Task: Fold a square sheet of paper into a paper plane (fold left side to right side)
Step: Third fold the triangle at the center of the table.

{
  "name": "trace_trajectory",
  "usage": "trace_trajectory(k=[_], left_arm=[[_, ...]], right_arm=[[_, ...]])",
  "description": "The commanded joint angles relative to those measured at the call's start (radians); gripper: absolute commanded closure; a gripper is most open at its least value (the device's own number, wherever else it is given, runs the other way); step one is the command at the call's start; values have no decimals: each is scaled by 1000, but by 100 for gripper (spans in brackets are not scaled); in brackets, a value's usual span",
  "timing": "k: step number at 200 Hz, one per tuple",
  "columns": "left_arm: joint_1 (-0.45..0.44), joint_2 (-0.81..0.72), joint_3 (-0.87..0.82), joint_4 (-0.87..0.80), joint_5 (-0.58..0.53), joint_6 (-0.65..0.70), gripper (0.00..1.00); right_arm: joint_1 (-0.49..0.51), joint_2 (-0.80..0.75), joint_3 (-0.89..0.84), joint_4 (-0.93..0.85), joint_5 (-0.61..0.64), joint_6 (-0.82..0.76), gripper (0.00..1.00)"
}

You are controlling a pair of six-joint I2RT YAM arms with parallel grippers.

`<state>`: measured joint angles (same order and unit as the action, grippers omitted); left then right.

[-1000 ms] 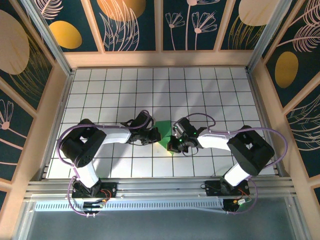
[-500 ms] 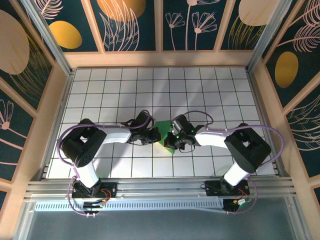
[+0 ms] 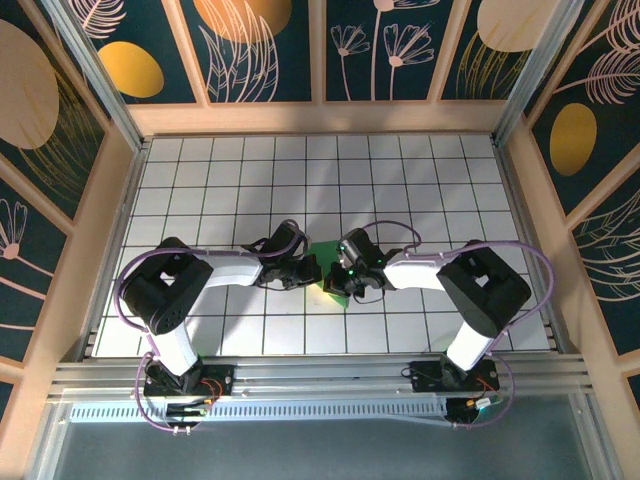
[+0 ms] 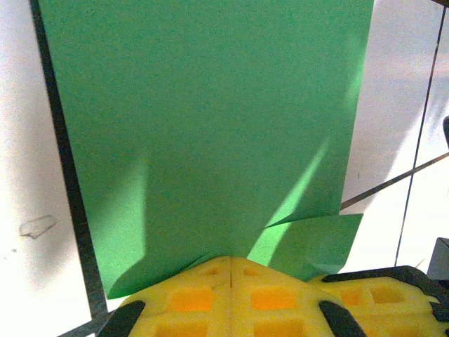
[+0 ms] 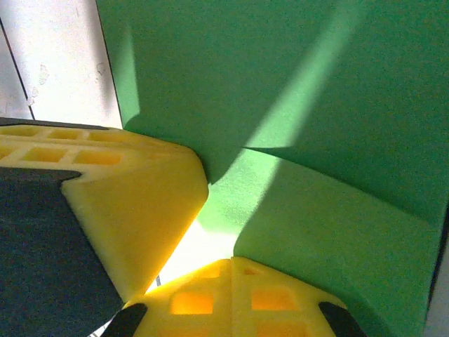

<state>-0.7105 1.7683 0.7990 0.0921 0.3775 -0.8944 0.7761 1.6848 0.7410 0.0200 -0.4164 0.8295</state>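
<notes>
Closed grippers press the thin bright-green square sheet of paper point(image 3: 326, 251) on the white tiled table point(image 3: 430, 180).
Overhead, left gripper point(image 3: 310, 270) and right gripper point(image 3: 343, 280) nearly meet over it. Left wrist: shut pads point(image 4: 189, 298) on its edge. Right wrist: likewise; sliding flat along the crease should sharpen it.

One camera looks down from above and behind; both wrist cameras peer closely at the same green paper point(image 4: 210, 126).

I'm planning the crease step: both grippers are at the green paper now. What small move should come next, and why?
Probably slide the shut right gripper along the raised fold in the square sheet of paper, while the shut left gripper pins it: the flap looks lifted, not flat.
</notes>
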Motion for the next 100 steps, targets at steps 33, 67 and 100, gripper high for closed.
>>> trace_trajectory(k=[33, 67, 100], left_arm=[[-1, 33, 16, -97, -52, 20, 100], [-1, 40, 24, -109, -55, 28, 100], [-1, 42, 26, -111, -57, 28, 100]], right_arm=[[12, 5, -34, -59, 26, 6, 100], [17, -57, -114, -84, 14, 20, 100], [20, -134, -188, -118, 16, 37, 100]])
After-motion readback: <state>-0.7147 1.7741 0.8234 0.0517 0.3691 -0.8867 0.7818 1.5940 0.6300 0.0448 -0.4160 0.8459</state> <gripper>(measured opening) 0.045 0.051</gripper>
